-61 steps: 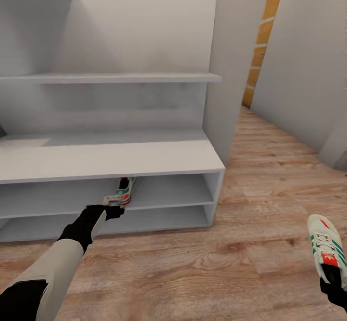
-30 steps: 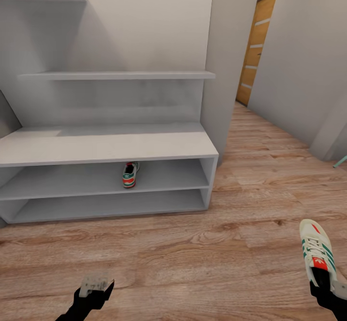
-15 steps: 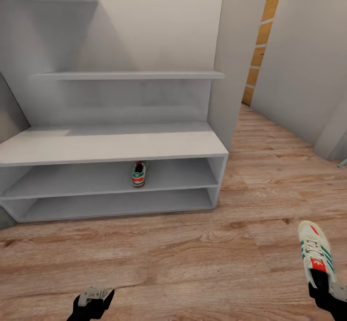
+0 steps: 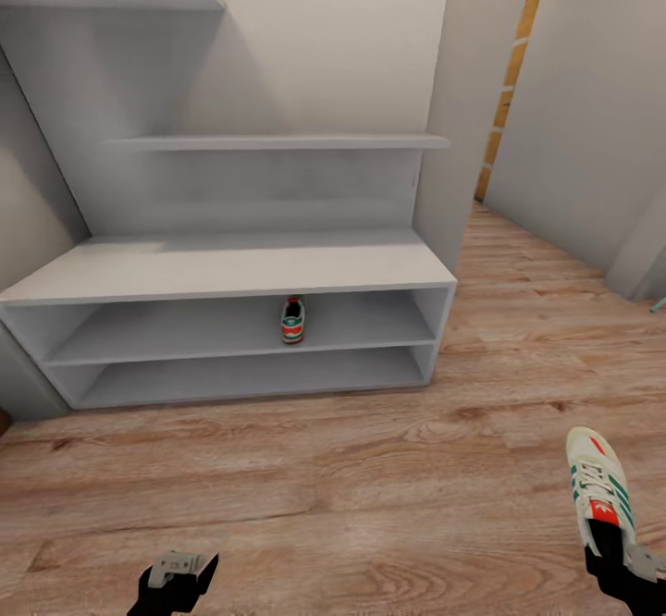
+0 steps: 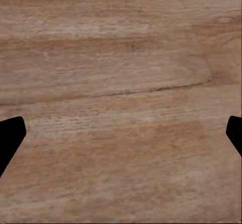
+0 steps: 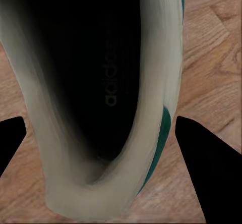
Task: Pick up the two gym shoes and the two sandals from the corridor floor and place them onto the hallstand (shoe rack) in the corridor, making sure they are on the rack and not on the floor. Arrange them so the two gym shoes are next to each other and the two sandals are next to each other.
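The right claw (image 4: 618,560) grips the heel collar of a sneaker (image 4: 599,486) above the floor (image 4: 370,486); light and soft-sided, it seems best held there. The left claw (image 4: 180,572) hangs open, empty. The other sneaker (image 4: 292,319) sits on the rack (image 4: 222,269) shelf.

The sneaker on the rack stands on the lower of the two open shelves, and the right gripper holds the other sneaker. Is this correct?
Not quite. In the head view the sneaker on the rack stands on the upper of the two open shelves of the rack, not the lower. The rest holds: the right gripper holds the other sneaker.
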Robot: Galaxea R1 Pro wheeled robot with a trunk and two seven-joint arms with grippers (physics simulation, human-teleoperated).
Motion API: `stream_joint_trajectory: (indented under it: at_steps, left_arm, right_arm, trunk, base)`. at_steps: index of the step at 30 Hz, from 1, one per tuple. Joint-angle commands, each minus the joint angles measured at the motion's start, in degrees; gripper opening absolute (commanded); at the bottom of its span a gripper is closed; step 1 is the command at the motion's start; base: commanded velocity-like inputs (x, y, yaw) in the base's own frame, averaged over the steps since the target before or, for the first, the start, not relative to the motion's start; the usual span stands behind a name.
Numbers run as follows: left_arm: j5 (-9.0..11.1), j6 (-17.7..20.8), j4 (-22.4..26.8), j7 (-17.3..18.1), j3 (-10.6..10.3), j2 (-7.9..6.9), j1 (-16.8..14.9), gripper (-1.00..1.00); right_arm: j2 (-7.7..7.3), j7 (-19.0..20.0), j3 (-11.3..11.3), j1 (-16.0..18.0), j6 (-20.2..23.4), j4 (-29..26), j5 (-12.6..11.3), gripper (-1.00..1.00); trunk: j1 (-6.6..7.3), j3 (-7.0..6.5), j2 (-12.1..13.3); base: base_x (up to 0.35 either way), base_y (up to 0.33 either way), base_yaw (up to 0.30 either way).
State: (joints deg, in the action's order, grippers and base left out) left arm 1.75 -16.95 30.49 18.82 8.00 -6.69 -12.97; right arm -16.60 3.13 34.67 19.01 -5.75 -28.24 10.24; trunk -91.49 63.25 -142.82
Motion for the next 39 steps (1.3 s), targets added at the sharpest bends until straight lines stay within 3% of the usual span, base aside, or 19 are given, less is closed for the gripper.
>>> stream_joint_trajectory:
  at_steps: [1, 13, 29, 34, 35, 39]
  left_arm:
    - [0.2, -0.1, -0.1, 0.5, 0.3, 0.03, 0.0, 1.0]
    - [0.2, 0.3, 0.6, 0.2, 0.3, 0.03, 0.0, 1.0]
    - [-0.3, 0.3, 1.0, 1.3, -0.3, 0.67, -0.3, 1.0]
    - [-0.3, 1.0, 1.1, 6.6, -0.3, 0.2, -0.7, 1.0]
    - [-0.4, 1.8, 1.7, 15.3, -0.3, -0.15, -1.5, 1.0]
    - [-0.6, 2.1, 1.8, 22.2, -0.3, -0.22, -1.7, 1.0]
  right_arm:
    - [0.03, 0.4, 0.5, 0.1, -0.2, 0.0, 0.6, -1.0]
    - [0.02, 0.3, 0.5, 0.1, -0.2, 1.1, 0.6, -1.0]
    - [0.02, 0.5, 0.5, 0.1, -0.2, 1.0, 0.5, -1.0]
    - [0.06, 0.6, 0.5, 0.1, -0.2, 1.1, 0.4, -1.0]
    - [0.07, 0.7, 0.4, 0.1, -0.1, 1.0, 0.4, -1.0]
    - [0.07, 0.7, 0.4, 0.1, -0.1, 0.9, 0.4, -1.0]
  trunk:
    - [0.04, 0.04, 0.0]
    - [0.04, 0.04, 0.0]
    - [0.04, 0.04, 0.0]
    - [0.04, 0.04, 0.0]
    - [0.04, 0.04, 0.0]
    - [0.04, 0.04, 0.0]
  base:
    - [-0.234, 0.241, 0.0]
    - [-0.15, 0.259, 0.002]
    - [-0.001, 0.025, 0.138]
    - [0.0, 0.0, 0.004]
    - [0.0, 0.0, 0.0]
    - [0.0, 0.0, 0.0]
